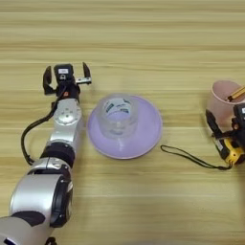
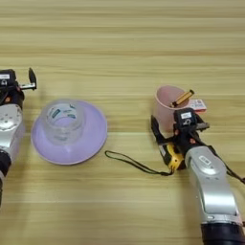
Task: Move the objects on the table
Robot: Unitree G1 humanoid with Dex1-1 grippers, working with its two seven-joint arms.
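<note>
Tan wood-grain planks of the table (image 2: 124, 43) fill both views. Nearest, at about three o'clock, the right gripper (image 2: 178, 141) sits over the yellow-and-black tape measure (image 2: 172, 157). One black finger lies on the pink cup's left side and the other on its right, so the fingers look spread around it, not yet clamped. The tape measure's black wrist cord (image 2: 134, 163) trails away toward nine o'clock.

The step in hand appears to be grasping the pink cup. The next move calls for going forward and closing on the small pink cup (image 2: 168, 107), which stands just behind at twelve o'clock of the gripper with a pencil (image 2: 182, 98) leaning inside.

At centre-left the clear tape roll (image 1: 117, 116) stands on a lavender plate (image 1: 146, 134). Beyond, at ten o'clock, the left gripper (image 1: 66, 79) rests with fingers spread, holding nothing.
</note>
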